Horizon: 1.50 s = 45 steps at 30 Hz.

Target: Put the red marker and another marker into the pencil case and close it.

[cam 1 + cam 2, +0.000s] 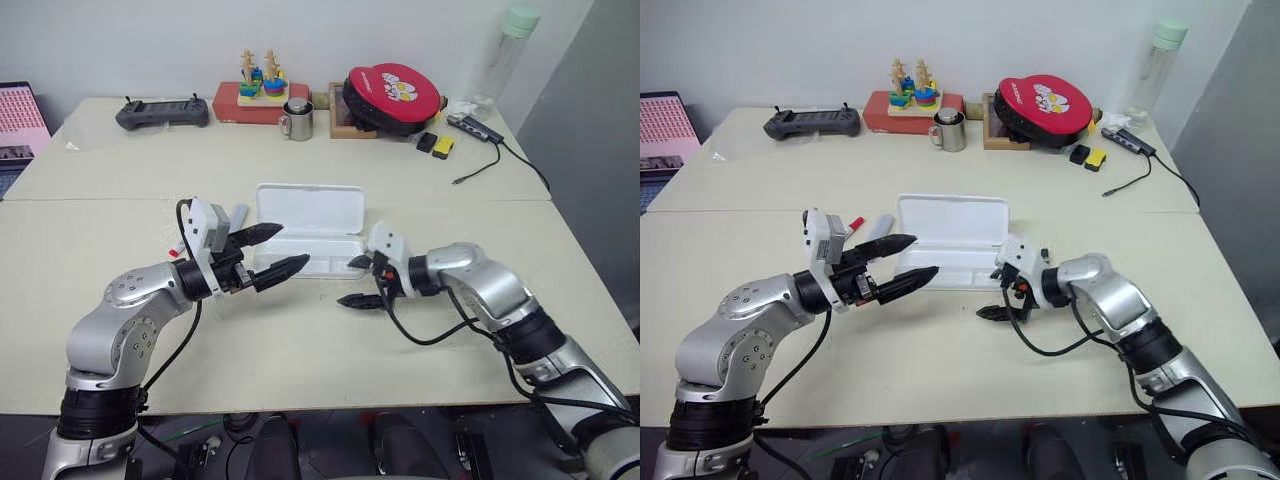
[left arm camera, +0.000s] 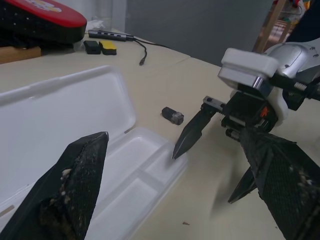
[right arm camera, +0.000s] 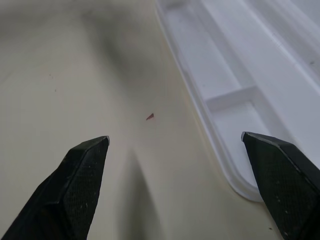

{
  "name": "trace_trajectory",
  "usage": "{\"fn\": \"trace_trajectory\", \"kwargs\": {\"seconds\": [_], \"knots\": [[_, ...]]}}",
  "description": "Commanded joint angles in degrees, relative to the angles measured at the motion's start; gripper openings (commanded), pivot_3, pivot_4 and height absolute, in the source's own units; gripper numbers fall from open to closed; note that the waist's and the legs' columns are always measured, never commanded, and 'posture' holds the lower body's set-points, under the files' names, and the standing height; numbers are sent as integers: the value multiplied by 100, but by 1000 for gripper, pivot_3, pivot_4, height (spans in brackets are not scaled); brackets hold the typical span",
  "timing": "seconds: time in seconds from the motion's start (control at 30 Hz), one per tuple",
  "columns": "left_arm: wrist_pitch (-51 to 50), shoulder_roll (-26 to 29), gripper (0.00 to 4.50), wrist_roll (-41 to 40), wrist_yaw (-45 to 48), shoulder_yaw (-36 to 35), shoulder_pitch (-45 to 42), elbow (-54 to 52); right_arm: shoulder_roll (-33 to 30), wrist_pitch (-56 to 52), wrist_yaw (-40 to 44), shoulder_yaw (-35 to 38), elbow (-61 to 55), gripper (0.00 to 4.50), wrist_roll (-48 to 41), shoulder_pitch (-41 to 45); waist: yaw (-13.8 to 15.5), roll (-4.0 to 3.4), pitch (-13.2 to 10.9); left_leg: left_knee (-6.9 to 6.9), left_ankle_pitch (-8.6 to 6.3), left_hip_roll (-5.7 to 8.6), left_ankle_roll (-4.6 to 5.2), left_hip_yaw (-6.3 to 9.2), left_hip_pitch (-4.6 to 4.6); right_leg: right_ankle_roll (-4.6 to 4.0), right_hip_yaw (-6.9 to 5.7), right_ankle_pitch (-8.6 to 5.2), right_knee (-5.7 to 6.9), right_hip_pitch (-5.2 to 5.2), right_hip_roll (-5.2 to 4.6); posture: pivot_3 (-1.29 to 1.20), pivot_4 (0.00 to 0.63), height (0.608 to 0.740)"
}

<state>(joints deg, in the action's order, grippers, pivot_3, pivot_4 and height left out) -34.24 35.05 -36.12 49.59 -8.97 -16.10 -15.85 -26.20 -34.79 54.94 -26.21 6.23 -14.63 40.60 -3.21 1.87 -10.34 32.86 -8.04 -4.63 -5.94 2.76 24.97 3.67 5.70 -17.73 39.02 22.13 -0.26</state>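
Lying open, pencil case (image 1: 305,235) looks light, rigid, slick plastic; likely slides if nudged, best pinched at lid edge; left gripper (image 1: 277,252) and right gripper (image 1: 358,281) both spread, empty

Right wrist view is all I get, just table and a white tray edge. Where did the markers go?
Observer: Both lie on the table to the left of the pencil case, behind the left gripper: the red marker and the lavender marker.
Operator: Is the box open all the way?
Observer: Yes, its lid lies back flat on the far side, and the tray looks empty.
Operator: Is the other hand holding anything?
Observer: No, the left gripper is open and empty, near the case's left end.
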Motion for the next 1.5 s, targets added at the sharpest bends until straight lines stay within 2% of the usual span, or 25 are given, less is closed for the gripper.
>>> {"fn": "trace_trajectory", "kwargs": {"seconds": [0.03,0.2,0.3,0.4,0.7,0.73,0.77,0.8,0.87,1.1,1.5], "knots": [[115,18,4500,-50,-25,-109,60,-142,239,107,93,-115,332,4456,270,300,-2,0,0,1,0,0,0,1,0,0,-2,0,1,0,0,0,150,740],[107,109,4500,-70,-38,-243,223,-183,571,288,9,-149,1085,4456,670,585,-4,-1,0,4,1,-2,0,5,-4,1,-5,0,6,-2,3,0,150,740],[201,153,4500,50,-29,-208,240,-75,631,480,138,-143,1307,3981,795,670,16,0,0,7,1,-2,0,6,-4,2,-7,1,6,-5,2,0,150,740],[209,134,4500,0,-59,-212,191,-58,711,597,179,-122,1488,3175,871,736,21,0,0,8,1,-1,0,7,-4,1,-7,1,5,-6,2,0,150,740],[231,138,4500,-16,-76,-190,140,-33,748,865,284,10,1563,1247,1007,719,6,-1,0,6,1,-2,0,7,-4,0,-7,2,5,-5,3,0,150,740],[231,141,4500,-10,-78,-184,133,-31,746,887,280,27,1574,1143,1013,721,6,-1,0,6,1,-2,0,7,-4,0,-7,2,5,-5,3,0,150,740],[232,147,4500,5,-74,-172,124,-15,737,904,298,44,1582,717,1010,728,6,-1,0,6,1,-2,0,7,-4,0,-7,2,5,-5,3,0,150,740],[233,152,4500,15,-71,-162,118,-3,732,913,315,55,1591,592,1008,735,6,-1,0,6,1,-2,0,7,-4,0,-7,2,5,-6,3,0,150,740],[234,154,4500,23,-74,-163,125,11,734,956,332,91,1599,67,1011,743,6,-2,-1,6,1,-1,0,7,-4,0,-7,2,5,-5,3,0,150,740],[216,283,4500,50,-91,-315,168,99,666,1314,576,72,1104,25,1022,462,8,-1,-1,6,1,-2,0,7,-4,0,-7,2,5,-5,3,0,150,740],[169,443,4500,8,-163,-646,507,145,426,1246,1062,-216,-31,25,1074,-377,5,-2,-1,3,1,-3,-1,7,-5,14,-7,-8,5,-4,3,0,150,740]]}}
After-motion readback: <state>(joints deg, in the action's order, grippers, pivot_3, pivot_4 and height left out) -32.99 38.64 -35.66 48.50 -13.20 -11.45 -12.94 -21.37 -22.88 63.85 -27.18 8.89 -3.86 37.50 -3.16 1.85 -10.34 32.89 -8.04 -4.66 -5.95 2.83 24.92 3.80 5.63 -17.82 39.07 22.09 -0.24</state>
